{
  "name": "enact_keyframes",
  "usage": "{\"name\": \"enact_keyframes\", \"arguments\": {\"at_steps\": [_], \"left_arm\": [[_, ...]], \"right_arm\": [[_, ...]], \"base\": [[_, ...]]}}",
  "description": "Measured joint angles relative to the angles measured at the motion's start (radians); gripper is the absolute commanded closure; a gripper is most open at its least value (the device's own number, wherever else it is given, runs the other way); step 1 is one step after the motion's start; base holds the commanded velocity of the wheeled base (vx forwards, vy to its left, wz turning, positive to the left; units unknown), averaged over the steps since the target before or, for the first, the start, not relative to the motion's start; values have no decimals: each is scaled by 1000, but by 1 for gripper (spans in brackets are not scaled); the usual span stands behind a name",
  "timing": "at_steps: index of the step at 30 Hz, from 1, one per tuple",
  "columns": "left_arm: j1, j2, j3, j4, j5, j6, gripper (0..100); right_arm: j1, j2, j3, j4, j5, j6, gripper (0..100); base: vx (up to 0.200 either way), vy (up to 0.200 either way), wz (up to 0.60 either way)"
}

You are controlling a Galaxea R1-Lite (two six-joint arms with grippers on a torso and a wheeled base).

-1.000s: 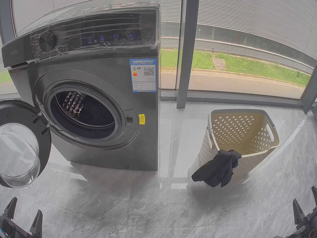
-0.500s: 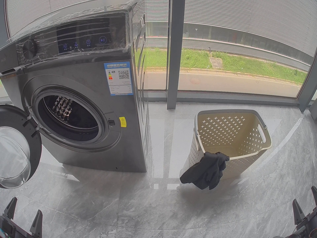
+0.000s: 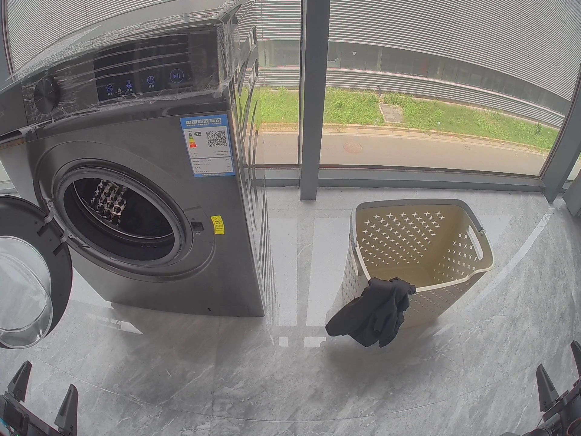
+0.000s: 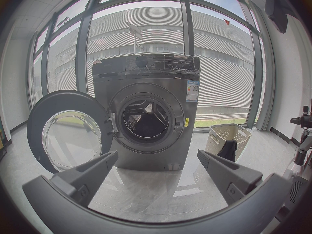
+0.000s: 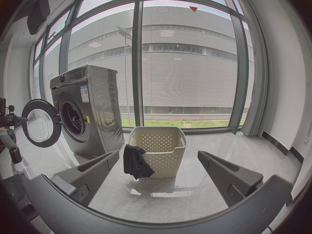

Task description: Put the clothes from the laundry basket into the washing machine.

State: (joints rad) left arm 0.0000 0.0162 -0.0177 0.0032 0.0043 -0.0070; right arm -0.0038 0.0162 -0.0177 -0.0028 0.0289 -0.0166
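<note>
A cream laundry basket (image 3: 478, 237) (image 5: 169, 140) (image 4: 242, 134) stands on the floor by the window. A black garment (image 3: 372, 313) (image 5: 135, 161) (image 4: 228, 149) hangs over its near rim, down the outside. To its left, the grey washing machine (image 3: 230, 261) (image 4: 182, 98) (image 5: 104, 114) has its round door (image 3: 27, 280) (image 4: 65, 130) (image 5: 40, 124) swung open, showing the dark drum (image 3: 121, 219). My left gripper (image 3: 42, 389) (image 4: 157, 164) is open, well short of the machine. My right gripper (image 3: 560, 367) (image 5: 157, 164) is open, some way before the basket and higher than its rim.
Tall windows with a grey pillar (image 3: 315, 80) stand behind the machine and basket. Grey marble floor (image 3: 272, 370) spreads wide between me and both. A wall and a curtain (image 5: 256, 91) lie off to the right of the basket.
The head view has shifted: the machine and basket now sit further left in the picture, so the camera moved. Both grippers keep their place at the bottom corners.
</note>
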Motion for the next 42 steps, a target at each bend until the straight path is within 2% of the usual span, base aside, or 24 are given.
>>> {"name": "enact_keyframes", "arguments": {"at_steps": [22, 31, 35, 42], "left_arm": [[0, 0, 0, -1, 0, 1, 0], [2, 0, 0, 0, 0, 2, 0], [1, 0, 0, 0, -1, 3, 0], [0, 0, 0, 0, -1, 2, 0]], "right_arm": [[-2, 0, 0, 0, -3, -1, 0], [-2, 0, 0, -1, 0, -15, 0], [-1, 0, 0, -3, 8, -44, 0], [-1, 0, 0, -3, 21, -45, 0]], "base": [[0, -200, 0], [0, 0, 0], [0, 0, 0], [0, 0, 0]]}}
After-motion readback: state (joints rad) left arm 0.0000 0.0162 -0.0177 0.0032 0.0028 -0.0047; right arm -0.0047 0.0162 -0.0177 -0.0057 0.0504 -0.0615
